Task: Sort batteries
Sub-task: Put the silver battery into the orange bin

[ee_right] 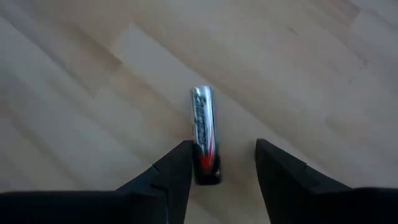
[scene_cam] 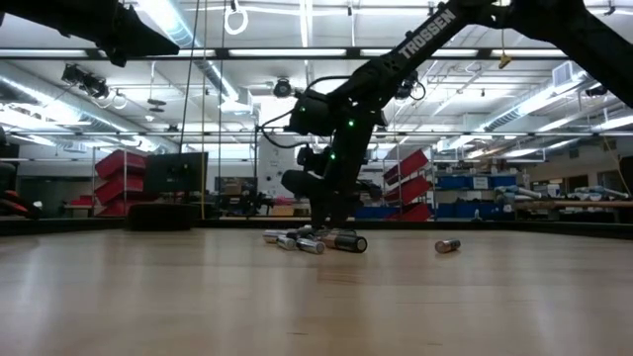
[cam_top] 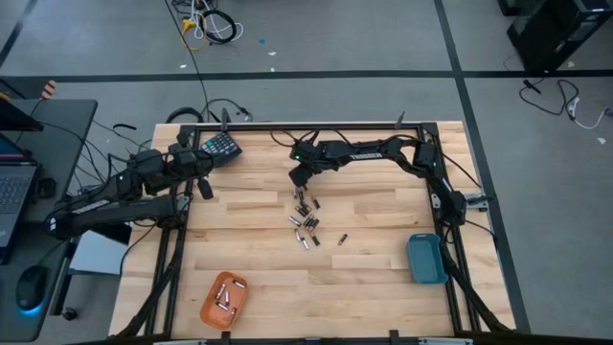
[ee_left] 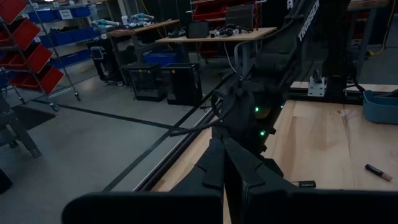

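Note:
Several small dark and silvery batteries [cam_top: 306, 218] lie loose in a cluster on the wooden table's middle; one [cam_top: 342, 240] lies apart toward the right. My right gripper [cam_top: 299, 180] is open at the cluster's far end, low over the table, pointing down. In the right wrist view one silvery battery with a dark and red end [ee_right: 204, 127] lies flat on the wood between the fingers of my right gripper [ee_right: 221, 146], closer to one finger. My left gripper [cam_top: 204, 189] is shut and waits near the table's left edge, touching nothing. My right gripper comes from above, its fingers lying across the battery. One finger [ee_right: 177, 168] stands right beside the battery's dark end [ee_right: 207, 173]; I cannot tell whether it touches. The other finger is clear of it. The battery lies flat on the table.
An orange tray [cam_top: 213, 309] with a few batteries in it sits near the table's near left corner. A blue tray [cam_top: 426, 261] sits by the right edge. A dark teal keypad-like block [cam_top: 221, 146] lies at the far left. Bare wood lies between the cluster and both trays.

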Controlling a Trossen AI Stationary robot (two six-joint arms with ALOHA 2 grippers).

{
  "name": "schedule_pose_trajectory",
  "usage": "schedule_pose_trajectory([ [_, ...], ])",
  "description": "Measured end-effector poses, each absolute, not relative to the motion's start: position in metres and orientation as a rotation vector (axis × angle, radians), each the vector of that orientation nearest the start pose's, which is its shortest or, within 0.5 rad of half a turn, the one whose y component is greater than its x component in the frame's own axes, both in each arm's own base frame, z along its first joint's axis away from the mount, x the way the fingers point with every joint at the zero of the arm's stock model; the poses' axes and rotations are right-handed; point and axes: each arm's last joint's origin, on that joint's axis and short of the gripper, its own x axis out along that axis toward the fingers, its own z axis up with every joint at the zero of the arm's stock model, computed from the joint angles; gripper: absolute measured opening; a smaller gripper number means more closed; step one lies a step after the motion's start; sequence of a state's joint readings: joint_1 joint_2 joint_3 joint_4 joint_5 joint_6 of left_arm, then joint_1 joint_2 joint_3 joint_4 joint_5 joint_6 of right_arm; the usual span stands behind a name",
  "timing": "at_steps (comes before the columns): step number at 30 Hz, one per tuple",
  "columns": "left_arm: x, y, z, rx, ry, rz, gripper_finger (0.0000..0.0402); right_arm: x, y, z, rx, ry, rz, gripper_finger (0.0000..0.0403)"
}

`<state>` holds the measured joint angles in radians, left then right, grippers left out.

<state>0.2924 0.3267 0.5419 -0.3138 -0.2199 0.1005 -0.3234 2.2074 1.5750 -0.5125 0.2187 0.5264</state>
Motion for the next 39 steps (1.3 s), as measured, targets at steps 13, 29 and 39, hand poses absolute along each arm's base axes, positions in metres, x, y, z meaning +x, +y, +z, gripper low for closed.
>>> schedule_pose_trajectory([
  [13, 0.089, 0.033, 0.282, 0.088, 0.136, 0.506, 0.0000, 0.418, -0.147, 0.120, 0.402, 1.053, -0.618, 0.0084],
  [29, 0.098, 0.026, 0.266, -0.048, 0.178, 0.168, 0.0000, 0.423, -0.140, 0.174, 0.284, 0.874, -0.433, 0.0026],
  [39, 0.118, 0.032, 0.215, -0.125, 0.311, 0.174, 0.0033, 0.454, -0.038, 0.242, 0.046, 0.481, -0.061, 0.0026],
])
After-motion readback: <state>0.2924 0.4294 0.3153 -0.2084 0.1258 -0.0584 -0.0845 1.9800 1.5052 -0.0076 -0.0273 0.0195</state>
